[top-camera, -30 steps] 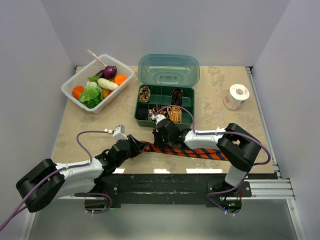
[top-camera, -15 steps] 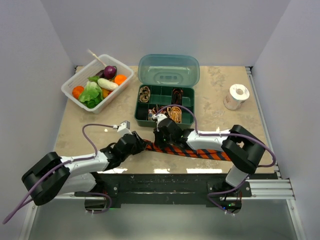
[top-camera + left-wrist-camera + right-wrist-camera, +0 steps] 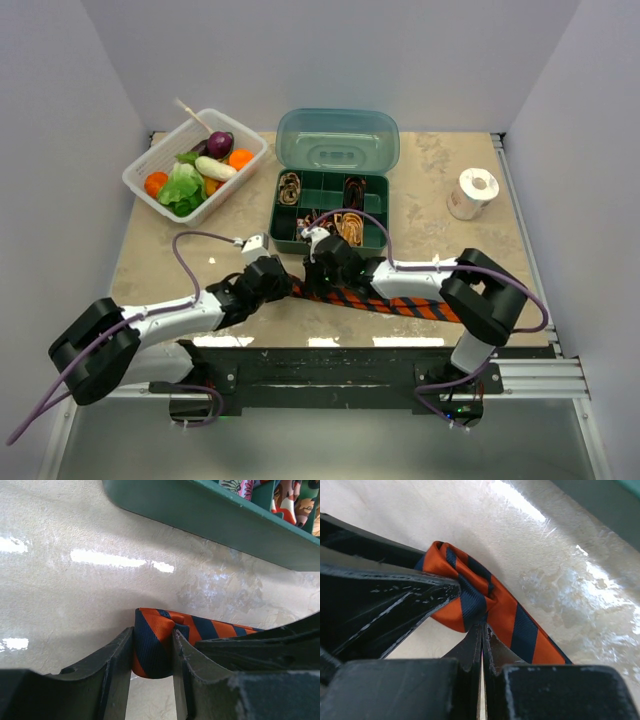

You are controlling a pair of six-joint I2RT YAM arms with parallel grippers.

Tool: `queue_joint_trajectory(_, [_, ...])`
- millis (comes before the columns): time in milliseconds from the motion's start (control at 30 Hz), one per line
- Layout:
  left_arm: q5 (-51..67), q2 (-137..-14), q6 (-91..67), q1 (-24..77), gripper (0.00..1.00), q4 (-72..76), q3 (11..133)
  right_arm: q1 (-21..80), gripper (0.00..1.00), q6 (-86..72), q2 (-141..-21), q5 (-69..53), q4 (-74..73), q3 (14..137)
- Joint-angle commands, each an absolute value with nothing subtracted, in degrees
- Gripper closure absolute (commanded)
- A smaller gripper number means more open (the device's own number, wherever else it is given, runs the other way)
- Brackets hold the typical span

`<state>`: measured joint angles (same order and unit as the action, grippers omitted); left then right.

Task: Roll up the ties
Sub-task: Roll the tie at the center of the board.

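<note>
The orange-red tie with navy stripes [image 3: 400,302] lies along the table's near edge, its left end curled into a small roll [image 3: 152,647]. My left gripper [image 3: 287,286] is part open around that roll, one finger [image 3: 116,667] on each side of it. My right gripper [image 3: 314,277] meets it from the other side. Its jaws are pressed together with their tips pinching the tie's fabric [image 3: 470,597] at the roll. Small coiled ties, patterned red, brown and gold [image 3: 349,226], sit in the green box's compartments, and also show in the left wrist view [image 3: 295,502].
The green compartment box [image 3: 278,239] stands just behind both grippers with its lid [image 3: 338,140] open at the back; its wall [image 3: 210,515] is close. A white basket of toy vegetables [image 3: 140,172] is at back left. A white tape roll [image 3: 472,192] is at right.
My left arm has shifted slightly forward and right, keeping its gripper beside the right gripper at the tie's rolled end. The right gripper has barely moved.
</note>
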<state>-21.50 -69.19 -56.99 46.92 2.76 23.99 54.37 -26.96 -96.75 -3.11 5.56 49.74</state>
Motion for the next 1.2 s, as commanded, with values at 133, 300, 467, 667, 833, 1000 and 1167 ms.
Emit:
queue_joint_trajectory(133, [-24.0, -72.7, -51.9, 46.9, 0.6, -2.8, 30.3, 54.7, 1.0, -27.2, -101.7, -4.7, 9.9, 53.6])
queue_joint_trajectory(300, [-25.7, -73.2, -51.1, 47.7, 0.6, -5.4, 32.3, 54.6, 1.0, -27.0, -103.0, -5.3, 9.8, 55.4])
queue_joint_trajectory(467, [-27.9, -73.9, -49.9, 48.6, 0.59, -9.1, 34.4, 54.7, 1.0, -27.7, -104.8, -7.5, 10.7, 56.5])
queue_joint_trajectory(667, [-32.2, -75.6, -50.0, 51.5, 0.59, -14.8, 38.1, 55.4, 1.0, -28.9, -106.1, -10.4, 12.6, 56.3])
queue_joint_trajectory(833, [-34.1, -76.3, -51.1, 54.1, 0.59, -17.5, 39.8, 56.4, 1.0, -29.6, -106.0, -12.7, 14.0, 56.2])
queue_joint_trajectory(1000, [-36.7, -76.4, -52.6, 56.0, 0.59, -20.5, 40.3, 56.8, 1.0, -30.2, -104.2, -11.5, 13.8, 55.1])
queue_joint_trajectory(1167, [-39.4, -76.3, -53.3, 56.4, 0.59, -23.1, 40.8, 56.6, 1.0, -29.4, -100.1, -8.2, 11.2, 54.2])
